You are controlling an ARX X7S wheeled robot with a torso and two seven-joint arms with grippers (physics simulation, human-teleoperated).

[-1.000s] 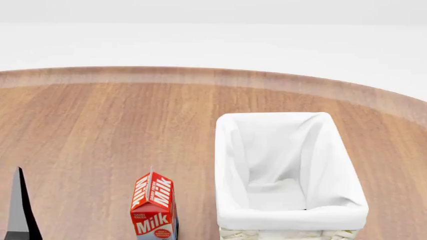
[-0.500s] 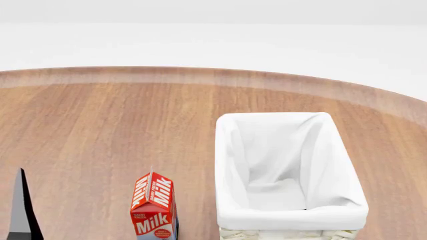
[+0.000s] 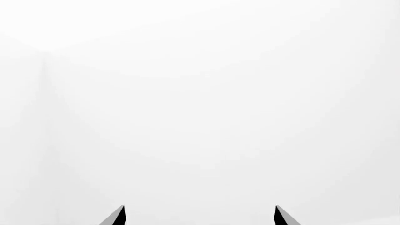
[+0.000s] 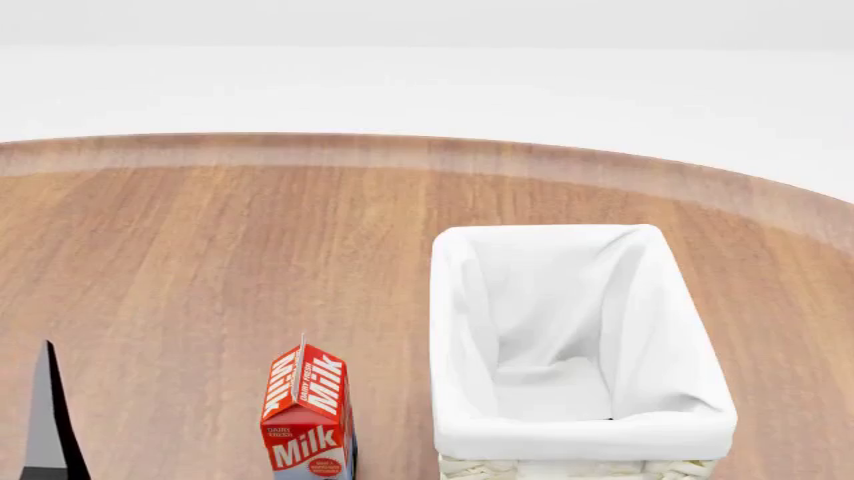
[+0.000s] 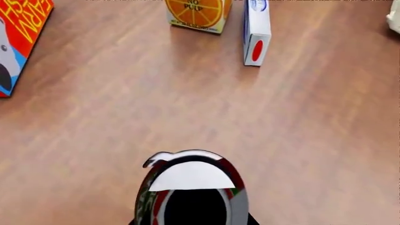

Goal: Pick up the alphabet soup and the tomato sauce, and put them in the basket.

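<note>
Your right end effector (image 5: 194,220) grips the tomato sauce (image 5: 190,187) above the tabletop (image 5: 300,140); the left end effector (image 3: 198,216) is spread, empty.

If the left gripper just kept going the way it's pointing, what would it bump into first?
Nothing that shows. In its wrist view the left gripper has its fingers apart, facing only blank white background, with no object ahead. Depth is unreadable there, so the way merely looks free as far as the picture shows.
</note>
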